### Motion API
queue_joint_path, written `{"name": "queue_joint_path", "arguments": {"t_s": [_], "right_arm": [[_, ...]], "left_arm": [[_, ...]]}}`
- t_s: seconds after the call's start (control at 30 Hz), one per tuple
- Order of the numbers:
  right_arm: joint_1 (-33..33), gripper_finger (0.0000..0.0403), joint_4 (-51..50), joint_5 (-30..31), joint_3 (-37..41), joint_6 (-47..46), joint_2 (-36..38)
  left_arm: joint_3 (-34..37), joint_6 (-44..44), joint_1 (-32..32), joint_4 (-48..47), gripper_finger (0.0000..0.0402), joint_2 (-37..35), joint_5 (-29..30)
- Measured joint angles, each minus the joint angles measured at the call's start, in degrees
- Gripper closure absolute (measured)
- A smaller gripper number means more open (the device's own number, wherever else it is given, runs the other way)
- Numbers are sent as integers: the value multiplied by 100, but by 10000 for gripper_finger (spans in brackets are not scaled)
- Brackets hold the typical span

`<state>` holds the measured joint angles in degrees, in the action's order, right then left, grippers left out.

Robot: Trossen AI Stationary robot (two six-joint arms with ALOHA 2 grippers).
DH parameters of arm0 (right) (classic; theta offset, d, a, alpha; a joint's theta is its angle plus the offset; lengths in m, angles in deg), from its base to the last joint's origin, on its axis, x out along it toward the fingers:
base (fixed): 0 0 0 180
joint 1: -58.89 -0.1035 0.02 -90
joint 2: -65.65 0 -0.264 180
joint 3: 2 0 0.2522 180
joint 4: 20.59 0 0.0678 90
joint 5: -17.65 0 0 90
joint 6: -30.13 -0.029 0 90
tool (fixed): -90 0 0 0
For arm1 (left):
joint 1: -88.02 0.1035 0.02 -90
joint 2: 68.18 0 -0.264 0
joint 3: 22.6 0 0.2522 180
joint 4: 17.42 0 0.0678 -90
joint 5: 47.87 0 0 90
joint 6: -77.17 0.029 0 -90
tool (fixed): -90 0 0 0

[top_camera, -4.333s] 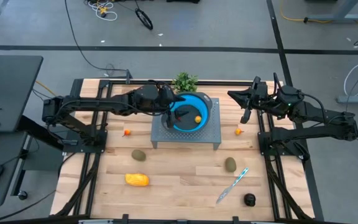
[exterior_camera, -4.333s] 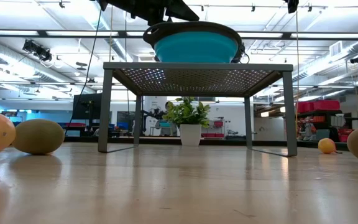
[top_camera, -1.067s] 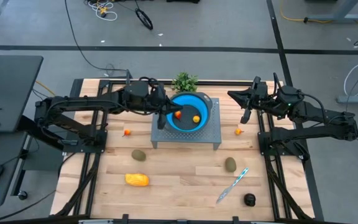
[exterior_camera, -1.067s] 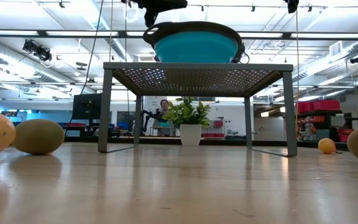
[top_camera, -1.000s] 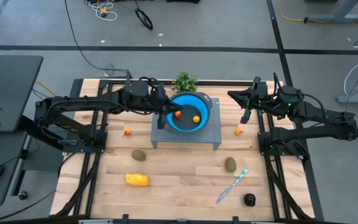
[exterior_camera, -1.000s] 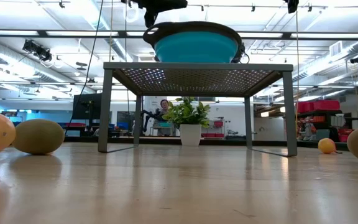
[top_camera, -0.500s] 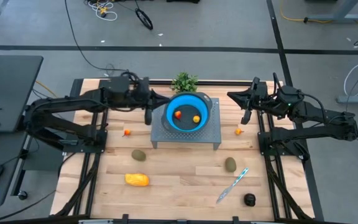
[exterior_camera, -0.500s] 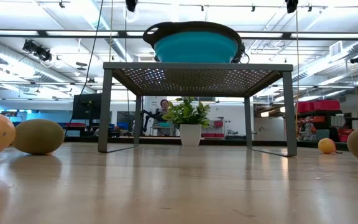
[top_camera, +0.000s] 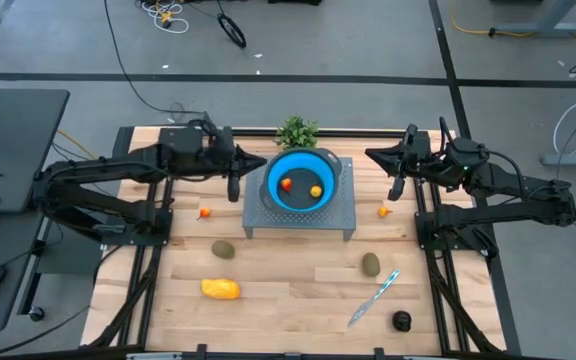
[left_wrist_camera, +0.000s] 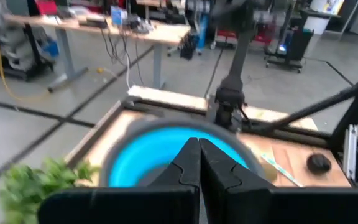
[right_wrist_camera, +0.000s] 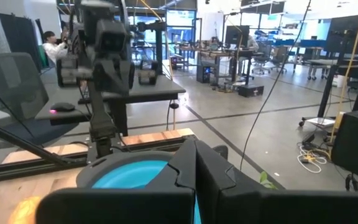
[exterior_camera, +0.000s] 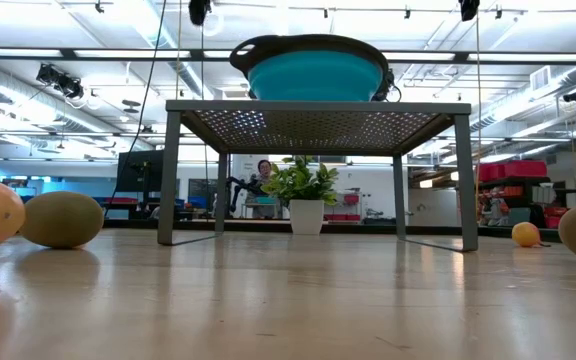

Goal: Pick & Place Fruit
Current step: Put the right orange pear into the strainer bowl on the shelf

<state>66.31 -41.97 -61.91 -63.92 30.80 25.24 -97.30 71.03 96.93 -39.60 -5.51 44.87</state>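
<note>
A blue bowl point(top_camera: 303, 180) stands on a grey perforated metal stand point(top_camera: 298, 218) at the table's far middle. Two small round fruits point(top_camera: 286, 183) point(top_camera: 316, 190) lie in the bowl. My left gripper point(top_camera: 234, 188) hangs shut and empty just left of the stand. To the right of the stand my right gripper point(top_camera: 393, 187) is shut and empty too. On the table lie two tiny orange fruits point(top_camera: 205, 212) point(top_camera: 384, 211), two olive ovals point(top_camera: 224, 249) point(top_camera: 370, 264), a yellow-orange oblong point(top_camera: 220, 289) and a black round fruit point(top_camera: 401, 320).
A silver knife with a light-blue handle point(top_camera: 373, 297) lies near the front right, beside the black fruit. A green plant sprig point(top_camera: 296, 131) stands behind the bowl at the far edge. Bare wood shows in the middle in front of the stand.
My left gripper has drawn back from over the bowl's left rim toward the table's left edge and now hangs clear of the stand, newly shut. The two fruits in the bowl have stayed where they were.
</note>
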Motion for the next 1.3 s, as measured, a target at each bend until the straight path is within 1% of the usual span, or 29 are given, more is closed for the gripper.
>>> {"name": "queue_joint_path", "arguments": {"t_s": [0.13,0.27,0.4,0.47,0.63,0.77,0.9,1.07,1.3], "right_arm": [[0,403,-1,0,2,0,-2],[0,403,-8,-17,0,1,-2],[0,403,-23,-20,0,2,0],[0,403,-39,-43,0,0,0],[0,403,-44,-214,0,2,0],[-2,403,-44,-232,0,2,13],[0,403,-50,-228,0,4,80],[0,403,-169,-205,0,15,230],[0,403,-507,-208,0,15,499]], "left_arm": [[470,-186,-108,522,401,-79,-58],[745,-220,-217,547,401,-249,-64],[997,-227,-269,510,401,-553,-61],[1078,-251,-269,345,401,-763,-3],[1095,-174,-266,-255,401,-1294,131],[1095,-137,-262,-583,401,-1719,154],[1095,-137,-261,-831,401,-1998,340],[1093,-137,-260,-864,401,-2161,512],[1093,-139,-260,-869,401,-2141,534]]}}
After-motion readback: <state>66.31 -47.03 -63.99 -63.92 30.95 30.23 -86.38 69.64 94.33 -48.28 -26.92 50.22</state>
